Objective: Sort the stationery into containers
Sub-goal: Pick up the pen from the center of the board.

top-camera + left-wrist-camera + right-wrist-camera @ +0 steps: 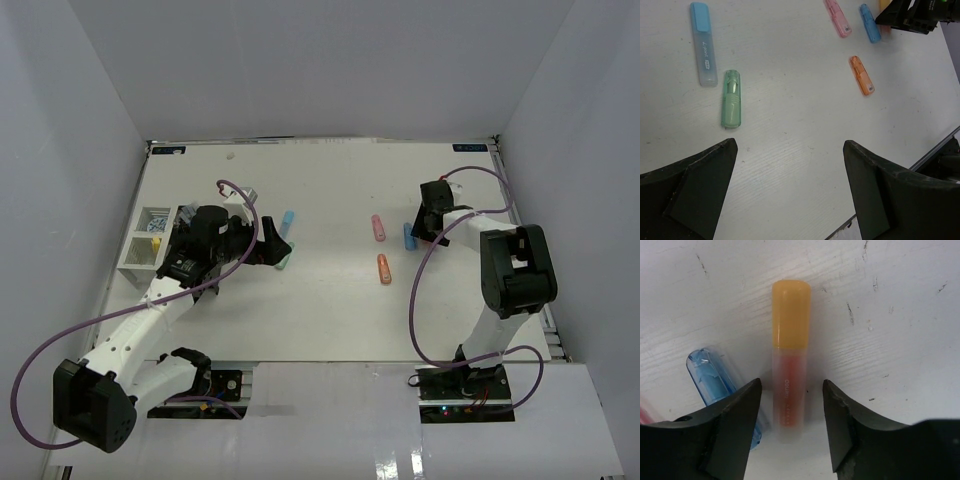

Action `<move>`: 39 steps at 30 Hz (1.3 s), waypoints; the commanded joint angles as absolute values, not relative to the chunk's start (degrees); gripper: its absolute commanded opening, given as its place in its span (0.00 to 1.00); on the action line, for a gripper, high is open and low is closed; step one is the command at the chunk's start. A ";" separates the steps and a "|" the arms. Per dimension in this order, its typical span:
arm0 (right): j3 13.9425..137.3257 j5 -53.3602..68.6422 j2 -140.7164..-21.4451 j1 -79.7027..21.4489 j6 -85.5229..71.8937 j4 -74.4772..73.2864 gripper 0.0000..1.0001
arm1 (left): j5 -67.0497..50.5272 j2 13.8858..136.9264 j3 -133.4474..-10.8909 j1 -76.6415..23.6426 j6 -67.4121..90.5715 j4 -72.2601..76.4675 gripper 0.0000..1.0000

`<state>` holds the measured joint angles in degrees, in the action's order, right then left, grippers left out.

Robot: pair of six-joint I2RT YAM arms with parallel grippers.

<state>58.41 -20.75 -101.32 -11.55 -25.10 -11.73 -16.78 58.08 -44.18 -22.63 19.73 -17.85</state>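
White table [330,310]: tray [133,264] holds blue-white roll [154,226].

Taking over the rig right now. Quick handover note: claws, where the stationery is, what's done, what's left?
Left claw: open, empty, above the table near the green marker and light blue marker.
Right claw: open, low, straddling the yellow-capped marker with no contact yet. The blue marker lies right beside one finger.
Also loose mid-table: pink marker, orange marker.
Done: white tray has something small in each compartment, too small to name.
Left: all six markers are on the table, unsorted.
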 commanded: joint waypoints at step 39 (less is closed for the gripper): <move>33.84 -1.49 -52.47 -46.67 -2.81 15.64 0.11 | -7.21 80.68 -65.83 -44.21 42.10 -9.06 0.86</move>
<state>34.24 -2.74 -53.60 -46.24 -3.16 10.50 -11.11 80.71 -63.92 -43.68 40.60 -10.66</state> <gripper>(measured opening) 0.339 0.877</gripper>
